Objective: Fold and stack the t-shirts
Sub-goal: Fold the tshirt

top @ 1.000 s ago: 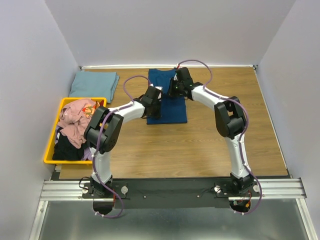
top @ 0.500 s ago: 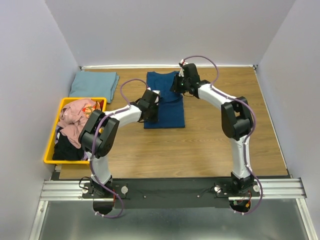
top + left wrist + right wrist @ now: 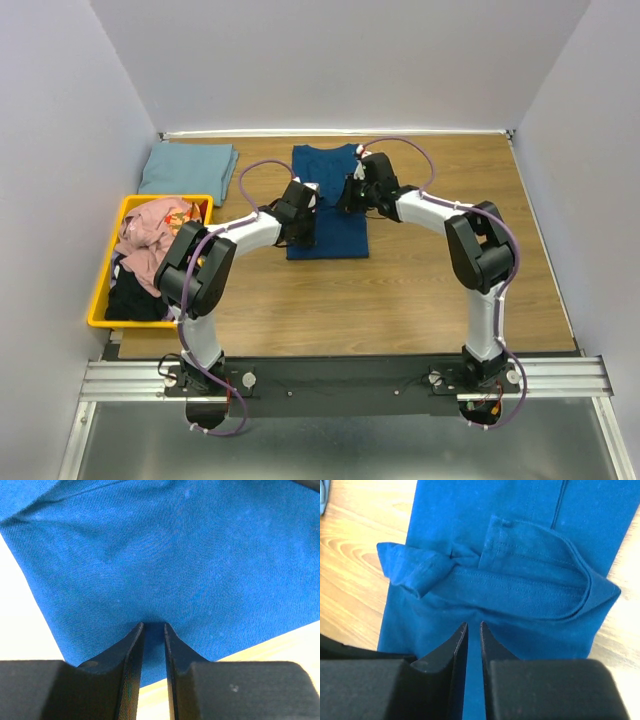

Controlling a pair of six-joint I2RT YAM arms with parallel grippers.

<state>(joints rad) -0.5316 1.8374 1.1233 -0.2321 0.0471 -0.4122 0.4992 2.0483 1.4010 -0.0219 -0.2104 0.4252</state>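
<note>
A dark blue t-shirt (image 3: 330,215), folded into a long strip, lies flat at the middle back of the table. My left gripper (image 3: 300,222) sits at its left edge with the jaws part open on the cloth (image 3: 200,570); the fingertips (image 3: 139,628) dimple it. My right gripper (image 3: 352,196) is over the shirt's right side, jaws nearly together with nothing between them. In the right wrist view the folded-in sleeves lie just beyond the tips. A folded pale grey-blue t-shirt (image 3: 188,168) lies at the back left. Pink (image 3: 150,245) and black (image 3: 132,298) shirts fill the bin.
The yellow plastic bin (image 3: 97,300) stands at the table's left edge, in front of the folded grey-blue shirt. Grey walls close in the back and both sides. Bare wood (image 3: 400,290) lies in front of and to the right of the blue shirt.
The blue shirt was shifted slightly left and toward me. My right gripper moved nearer along the shirt. My left gripper stayed at the left edge.
</note>
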